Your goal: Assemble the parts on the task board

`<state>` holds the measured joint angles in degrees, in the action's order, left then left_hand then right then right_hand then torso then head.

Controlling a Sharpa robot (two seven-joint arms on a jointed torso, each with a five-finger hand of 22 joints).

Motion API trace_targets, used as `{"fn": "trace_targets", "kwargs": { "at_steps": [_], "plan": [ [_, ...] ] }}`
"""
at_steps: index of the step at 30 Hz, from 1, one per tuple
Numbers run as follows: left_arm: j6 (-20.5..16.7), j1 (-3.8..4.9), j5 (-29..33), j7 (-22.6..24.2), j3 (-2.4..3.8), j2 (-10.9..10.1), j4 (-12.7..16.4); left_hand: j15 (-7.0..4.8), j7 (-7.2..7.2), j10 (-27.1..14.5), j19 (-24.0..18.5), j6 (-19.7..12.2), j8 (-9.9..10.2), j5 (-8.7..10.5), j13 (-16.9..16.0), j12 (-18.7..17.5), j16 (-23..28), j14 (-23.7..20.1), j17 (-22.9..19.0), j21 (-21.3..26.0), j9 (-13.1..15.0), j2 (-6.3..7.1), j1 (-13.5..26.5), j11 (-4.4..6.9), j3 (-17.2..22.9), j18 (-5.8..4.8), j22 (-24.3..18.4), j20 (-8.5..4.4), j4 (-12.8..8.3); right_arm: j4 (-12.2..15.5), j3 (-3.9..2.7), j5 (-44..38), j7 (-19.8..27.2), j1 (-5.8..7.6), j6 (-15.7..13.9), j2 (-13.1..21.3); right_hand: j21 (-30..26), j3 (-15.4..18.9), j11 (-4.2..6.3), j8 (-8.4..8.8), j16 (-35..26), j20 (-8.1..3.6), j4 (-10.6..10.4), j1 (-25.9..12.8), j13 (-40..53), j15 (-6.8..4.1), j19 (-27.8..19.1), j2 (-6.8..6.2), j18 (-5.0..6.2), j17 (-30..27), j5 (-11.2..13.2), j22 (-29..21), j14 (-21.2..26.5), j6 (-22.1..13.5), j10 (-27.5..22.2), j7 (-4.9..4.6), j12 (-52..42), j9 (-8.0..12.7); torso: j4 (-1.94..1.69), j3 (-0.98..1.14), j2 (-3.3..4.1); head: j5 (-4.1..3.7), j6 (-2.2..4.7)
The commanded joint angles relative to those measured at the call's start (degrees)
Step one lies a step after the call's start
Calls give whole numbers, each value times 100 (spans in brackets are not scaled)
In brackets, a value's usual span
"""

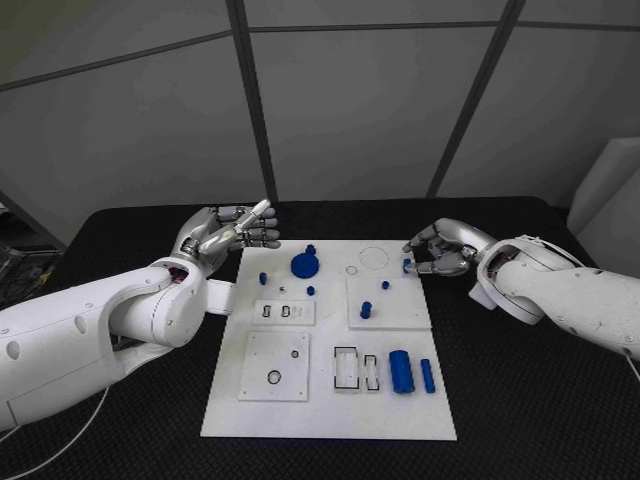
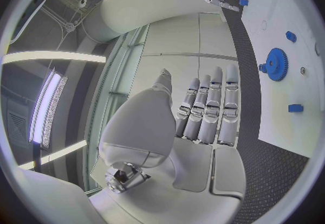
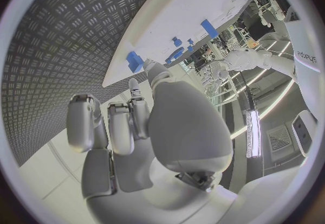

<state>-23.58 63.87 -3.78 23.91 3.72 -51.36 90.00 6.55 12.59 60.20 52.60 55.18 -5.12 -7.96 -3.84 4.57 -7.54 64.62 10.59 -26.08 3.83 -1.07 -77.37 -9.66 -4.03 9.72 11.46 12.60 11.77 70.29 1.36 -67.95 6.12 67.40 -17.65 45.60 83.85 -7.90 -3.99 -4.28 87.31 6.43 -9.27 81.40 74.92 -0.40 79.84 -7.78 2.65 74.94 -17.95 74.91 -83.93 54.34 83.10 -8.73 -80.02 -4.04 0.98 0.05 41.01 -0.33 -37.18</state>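
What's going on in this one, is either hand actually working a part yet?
The right hand is at the far right edge of the task board, reaching for a small blue part. The left hand hovers off the board's far left corner, fingers straight and holding nothing. A blue gear, a blue cylinder and a blue pin lie on the board.

Robotics lab: black table (image 1: 536, 400) with ribbed mat, grey panel walls behind table, ceiling strip lights above.

Overhead head camera, two wrist fisheyes
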Motion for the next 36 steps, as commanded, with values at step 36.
{"fn": "trace_targets", "kwargs": {
  "at_steps": [36],
  "plan": [
    [69,7,-32,41,4,10,-46,14,18,53,-60,44,32,20,-5,-29,31,-9,11,-26,3,-65,18,4,-28,58,3,1,-6,-153,0,-63,-211,-85,27,-150,65,-278,150,-333,50,-96,100,164,627,-84,123,588,16,957,468,322,-488,762,107,158,-147,-61,2,8,-2,19,-4]
  ]
}}
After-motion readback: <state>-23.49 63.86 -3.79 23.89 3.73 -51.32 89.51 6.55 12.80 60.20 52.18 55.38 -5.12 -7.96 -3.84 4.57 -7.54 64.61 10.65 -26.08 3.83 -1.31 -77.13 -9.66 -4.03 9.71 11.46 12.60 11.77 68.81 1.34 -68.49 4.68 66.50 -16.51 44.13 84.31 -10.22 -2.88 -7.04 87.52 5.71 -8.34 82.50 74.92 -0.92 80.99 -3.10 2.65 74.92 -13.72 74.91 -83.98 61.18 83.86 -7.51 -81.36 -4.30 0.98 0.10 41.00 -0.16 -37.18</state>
